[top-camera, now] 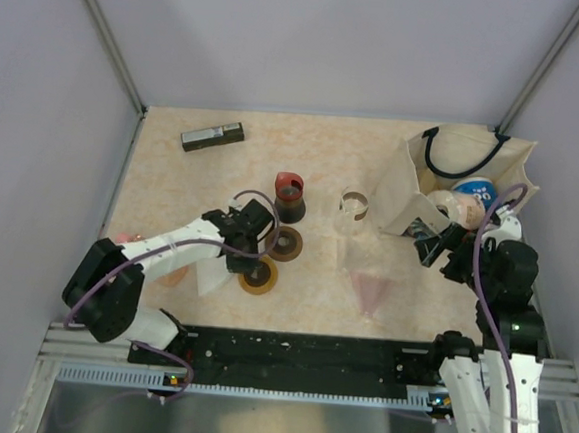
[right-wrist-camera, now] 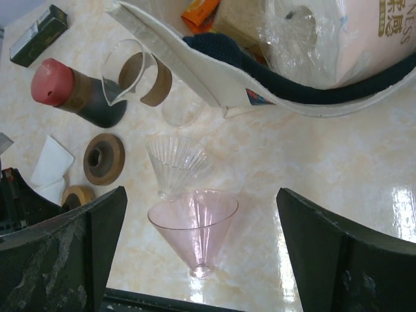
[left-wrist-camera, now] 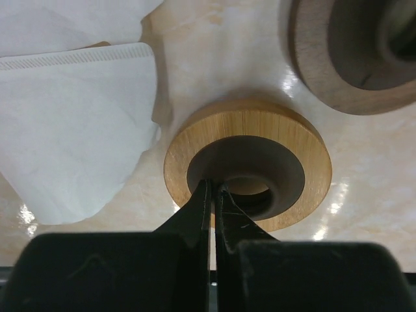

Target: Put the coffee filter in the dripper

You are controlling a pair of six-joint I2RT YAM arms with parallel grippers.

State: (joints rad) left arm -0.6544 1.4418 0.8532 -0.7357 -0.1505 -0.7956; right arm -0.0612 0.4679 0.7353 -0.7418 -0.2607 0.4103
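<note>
White paper coffee filters (left-wrist-camera: 71, 123) lie flat on the table, left of a light wooden ring (left-wrist-camera: 305, 169); they also show in the top view (top-camera: 205, 272). My left gripper (left-wrist-camera: 213, 190) is shut and empty, its tips over the near inner edge of that ring (top-camera: 259, 276). A pink transparent dripper (right-wrist-camera: 195, 227) lies on the table near the front edge (top-camera: 369, 291), with a clear ribbed dripper (right-wrist-camera: 177, 159) just behind it. My right gripper (right-wrist-camera: 200, 192) is open wide, hovering above and to the right of the pink dripper, beside the bag (top-camera: 435, 250).
A dark wooden ring (top-camera: 285, 243) lies behind the light one. A red-capped dark bottle (top-camera: 289, 196) and a glass carafe (top-camera: 353, 205) stand mid-table. A white tote bag (top-camera: 463, 180) with packages fills the back right. A black box (top-camera: 213, 135) lies at the back left.
</note>
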